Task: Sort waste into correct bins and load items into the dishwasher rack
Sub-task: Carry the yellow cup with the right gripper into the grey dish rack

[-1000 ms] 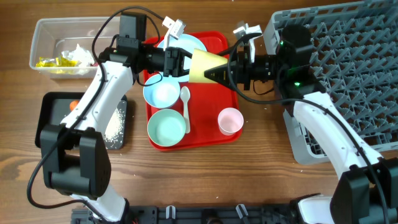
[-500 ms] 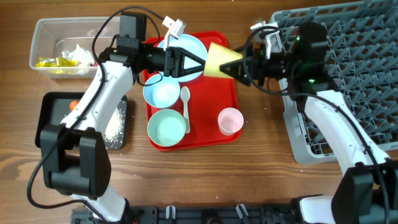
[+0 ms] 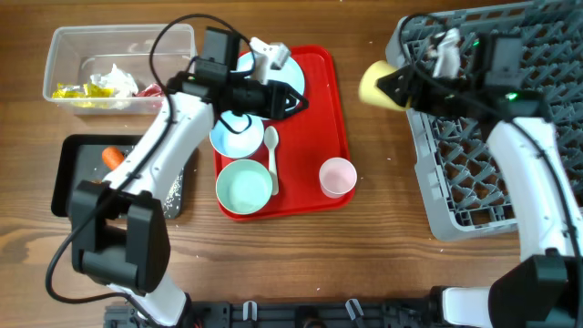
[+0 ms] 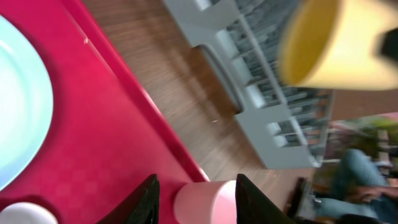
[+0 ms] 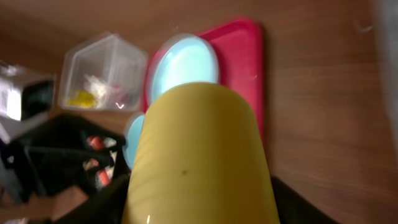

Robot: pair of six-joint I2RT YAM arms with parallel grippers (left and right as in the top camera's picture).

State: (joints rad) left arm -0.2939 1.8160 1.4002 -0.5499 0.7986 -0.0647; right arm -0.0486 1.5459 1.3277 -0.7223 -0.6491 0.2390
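My right gripper is shut on the yellow cup and holds it on its side in the air at the left edge of the grey dishwasher rack. In the right wrist view the cup fills the space between the fingers. My left gripper is open and empty above the red tray, beside the light-blue plate. The pink cup, mint bowl, pale blue bowl and white spoon lie on the tray. The left wrist view shows the pink cup below its open fingers.
The clear tub at the back left holds yellow and red wrappers and white tissue. The black tray below it holds the carrot and loose rice. Bare wood lies between the red tray and the rack.
The yellow cup passed from between both grippers to the right one alone. The right arm carried it right to the rack's edge. The left gripper opened and moved lower over the tray.
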